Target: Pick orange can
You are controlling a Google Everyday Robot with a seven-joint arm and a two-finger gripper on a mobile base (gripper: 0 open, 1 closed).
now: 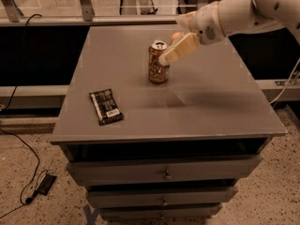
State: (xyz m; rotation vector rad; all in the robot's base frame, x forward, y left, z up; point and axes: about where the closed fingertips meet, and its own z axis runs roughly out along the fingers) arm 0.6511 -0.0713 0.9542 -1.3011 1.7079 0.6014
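The pincer (176,50) hangs over the tabletop at the end of the arm that reaches in from the upper right, its cream tip slanting down to the left; whether it is wide or narrow I cannot tell. Right at its tip and slightly below stands the orange can (158,65), upright. The tip overlaps the can's upper right side in this view, but contact cannot be confirmed. Behind the pincer peeks a small orange ball (175,35). Well off to its lower left a dark snack packet (106,107) lies on the grey cabinet top (215,97). The can looks light, thin-walled enough to dent under a hard squeeze, and smooth-skinned, so likely slippery. I judge the best hold is across the middle of the body, from the sides, with gentle pressure
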